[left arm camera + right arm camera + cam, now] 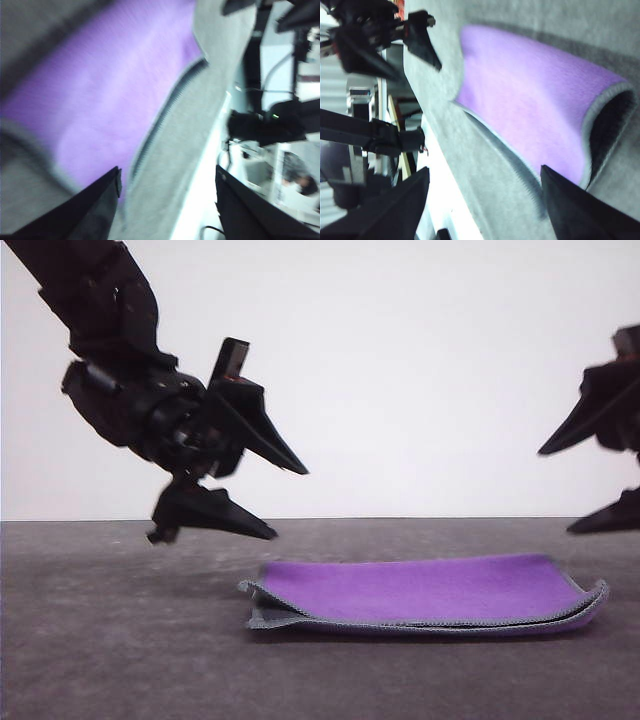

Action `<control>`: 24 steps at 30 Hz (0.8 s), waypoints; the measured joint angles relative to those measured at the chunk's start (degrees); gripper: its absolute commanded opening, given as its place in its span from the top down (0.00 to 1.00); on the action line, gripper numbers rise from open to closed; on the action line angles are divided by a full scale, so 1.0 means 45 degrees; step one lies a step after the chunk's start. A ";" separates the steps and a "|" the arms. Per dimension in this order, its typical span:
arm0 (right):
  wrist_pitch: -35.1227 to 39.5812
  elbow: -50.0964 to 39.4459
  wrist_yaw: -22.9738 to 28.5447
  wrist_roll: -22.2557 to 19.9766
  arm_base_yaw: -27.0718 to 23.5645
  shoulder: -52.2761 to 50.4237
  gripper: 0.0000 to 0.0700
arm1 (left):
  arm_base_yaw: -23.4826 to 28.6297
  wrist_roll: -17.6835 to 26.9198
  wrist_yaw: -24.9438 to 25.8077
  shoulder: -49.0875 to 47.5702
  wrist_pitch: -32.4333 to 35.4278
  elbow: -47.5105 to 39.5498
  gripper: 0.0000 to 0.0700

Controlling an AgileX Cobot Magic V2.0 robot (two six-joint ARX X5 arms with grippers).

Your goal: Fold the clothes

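Two layers on the cloth: folded in half, purple face up, lying flat on the grey table, centre-right in the front view. Light grey stitched edging runs along the near edge, both layers roughly aligned there. Left corner of the stack gapes a little, top layer lifted off the bottom one; right end also curls up slightly, dark inner face showing in the gap.

Left gripper hangs above the table, up and left of the cloth's left corner, not touching it. Fingers spread apart, tips pointing right and down toward the cloth, nothing between them. Left wrist view is blurred: cloth purple with a stitched edge running diagonally, both fingers dark at the frame bottom, wide apart, bare table between them.

Right gripper is at the right frame edge, above and to the right of the cloth's right end, clear of it. Fingers spread, empty, partly cut off by the frame. Right wrist view: cloth with the folded end open like a mouth, dark grey inside, edging around the lip; fingers apart either side of bare table.

Open room: bare table left of the cloth, in front of it, and behind it to the far edge. Air gap between each gripper and the cloth.
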 measured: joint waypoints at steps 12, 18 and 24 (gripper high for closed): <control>-0.0056 0.0000 0.2947 0.1692 -0.1314 -0.4084 0.36 | 0.1610 -0.0059 -0.4268 -0.2949 -0.0775 0.1139 0.48; 0.1312 0.0025 0.5702 0.3685 -0.1364 -0.5238 0.36 | 0.2502 -0.0064 -0.5458 -0.3807 -0.1983 0.1139 0.48; 0.3258 -0.0986 0.5674 0.4942 -0.0860 -0.5087 0.36 | 0.2984 -0.0064 -0.6223 -0.3902 -0.2090 0.1139 0.48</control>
